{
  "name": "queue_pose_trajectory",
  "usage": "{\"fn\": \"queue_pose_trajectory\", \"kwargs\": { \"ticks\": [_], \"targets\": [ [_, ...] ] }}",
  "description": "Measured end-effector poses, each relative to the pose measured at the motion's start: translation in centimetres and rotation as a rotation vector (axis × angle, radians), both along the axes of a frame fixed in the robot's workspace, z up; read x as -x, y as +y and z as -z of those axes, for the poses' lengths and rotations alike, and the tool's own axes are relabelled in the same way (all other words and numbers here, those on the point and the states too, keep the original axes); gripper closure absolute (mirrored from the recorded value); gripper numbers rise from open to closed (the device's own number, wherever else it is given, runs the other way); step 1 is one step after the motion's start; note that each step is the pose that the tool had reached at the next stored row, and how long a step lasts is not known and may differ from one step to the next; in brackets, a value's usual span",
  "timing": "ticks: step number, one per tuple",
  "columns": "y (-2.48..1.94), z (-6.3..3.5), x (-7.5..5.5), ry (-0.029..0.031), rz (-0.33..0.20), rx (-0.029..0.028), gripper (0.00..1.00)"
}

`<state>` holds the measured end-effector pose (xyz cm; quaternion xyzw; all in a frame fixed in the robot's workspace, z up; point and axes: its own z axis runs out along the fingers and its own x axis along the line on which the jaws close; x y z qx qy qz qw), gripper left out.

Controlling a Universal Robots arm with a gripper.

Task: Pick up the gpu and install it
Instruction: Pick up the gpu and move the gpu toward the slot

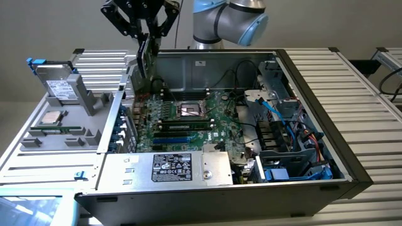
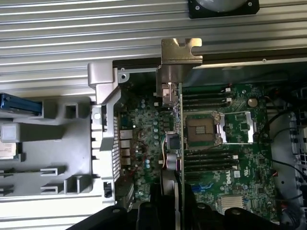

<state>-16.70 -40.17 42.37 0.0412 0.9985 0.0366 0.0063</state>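
Observation:
My gripper [image 1: 148,37] is shut on the gpu [image 1: 146,61], which hangs on edge above the back left corner of the open computer case [image 1: 301,61]. In the exterior view the card shows as a thin dark slab just over the case's rear wall. In the wrist view the gpu [image 2: 175,124] runs edge-on, its silver end bracket [image 2: 180,55] at the far end, and the black fingers [image 2: 160,208] clamp its near end. Below it lies the green motherboard [image 2: 216,158] with the bare CPU socket [image 2: 204,129]. The blue expansion slots [image 1: 172,140] sit next to the power supply.
A grey parts tray [image 1: 94,106] stands at the exterior view's left, holding a silver hard drive [image 1: 60,87], a processor [image 1: 52,117] and a green memory stick [image 1: 53,127]. The power supply [image 1: 166,167] lies at the near left of the case. Cables and blue connectors [image 1: 276,136] crowd the right side.

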Motion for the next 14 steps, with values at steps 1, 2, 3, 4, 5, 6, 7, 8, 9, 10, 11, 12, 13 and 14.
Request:
{"fn": "queue_pose_trajectory", "kwargs": {
  "ticks": [1, 2, 3, 4, 5, 6, 7, 8, 9, 10, 11, 12, 13, 14],
  "targets": [
    [-0.17, 0.01, -0.3, 0.0001, 0.000, 0.0001, 0.71],
    [-0.33, 0.02, -0.6, 0.0002, 0.000, 0.0000, 0.71],
    [-0.45, 0.04, -1.0, 0.0004, 0.000, 0.0001, 0.71],
    [-0.55, 0.06, -1.3, 0.0005, 0.000, 0.0002, 0.71],
    [-0.64, 0.11, -1.7, 0.0005, 0.000, 0.0001, 0.71],
    [-0.70, 0.18, -2.0, 0.0004, 0.000, -0.0001, 0.71],
    [-0.74, 0.24, -2.4, 0.0005, 0.000, 0.0001, 0.71],
    [-0.77, 0.32, -2.7, 0.0004, 0.000, 0.0004, 0.71],
    [-0.79, 0.39, -3.1, 0.0004, 0.000, 0.0007, 0.71],
    [-0.82, 0.45, -3.4, 0.0004, 0.000, 0.0011, 0.71],
    [-0.85, 0.51, -3.7, 0.0004, 0.000, 0.0015, 0.71],
    [-0.87, 0.57, -4.1, 0.0005, 0.000, 0.0019, 0.71],
    [-0.90, 0.65, -4.4, 0.0004, 0.000, 0.0023, 0.71],
    [-0.92, 0.74, -4.8, 0.0004, 0.000, 0.0026, 0.71]
  ]
}}
